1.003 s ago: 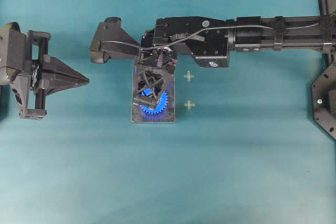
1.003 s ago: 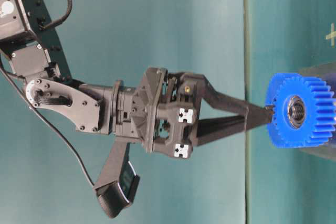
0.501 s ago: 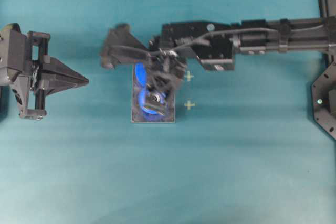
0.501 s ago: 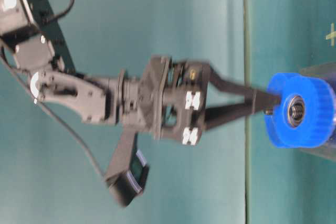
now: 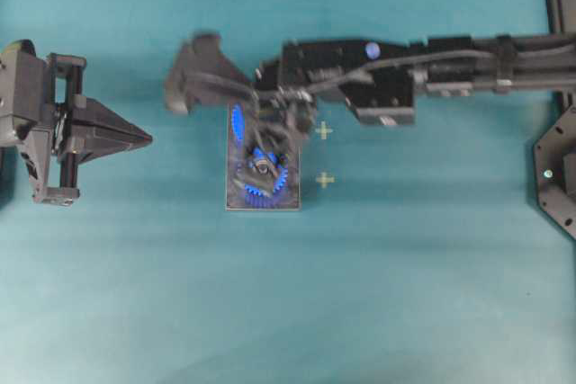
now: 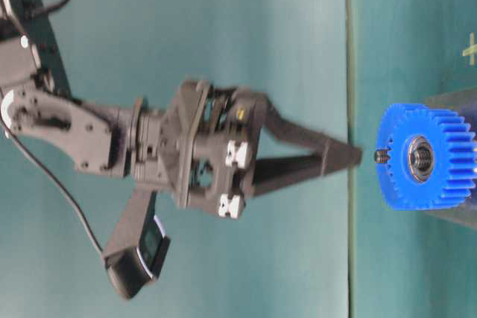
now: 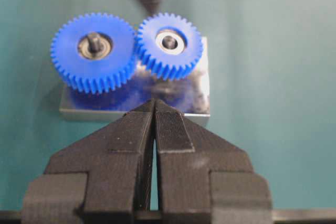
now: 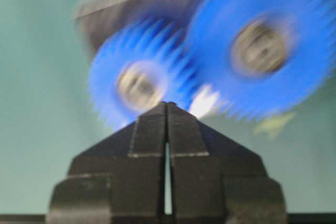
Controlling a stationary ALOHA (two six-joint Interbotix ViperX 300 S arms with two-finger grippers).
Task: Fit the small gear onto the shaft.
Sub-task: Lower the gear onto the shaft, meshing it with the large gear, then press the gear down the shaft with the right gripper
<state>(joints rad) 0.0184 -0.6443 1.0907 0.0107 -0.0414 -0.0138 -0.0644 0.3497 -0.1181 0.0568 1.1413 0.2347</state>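
Note:
The small gear (image 7: pixel 169 44), bright blue with a silver bearing, lies flat on the grey plate (image 7: pixel 202 106), its teeth against the larger gear's. It also shows as small gear (image 5: pixel 261 177) and small gear (image 6: pixel 425 158). The shaft is hidden inside it, apart from a silver end in the bearing (image 6: pixel 422 159). My right gripper (image 6: pixel 356 156) is shut and empty, its tips just above and clear of the gear; the right wrist view is blurred, with the right gripper (image 8: pixel 167 104) over the gear's bearing. My left gripper (image 5: pixel 148 138) hangs shut and empty left of the plate.
A larger blue gear (image 7: pixel 94 51) sits on its own peg on the same plate, on the far side of the small gear. Two pale cross marks (image 5: pixel 324 131) (image 5: pixel 325 180) lie right of the plate. A black frame (image 5: pixel 558 177) stands at the right edge.
The right gripper, now shut, pressed on the small gear, then rose off it. The gear blurred and shifted half a second ago and now lies still and level.

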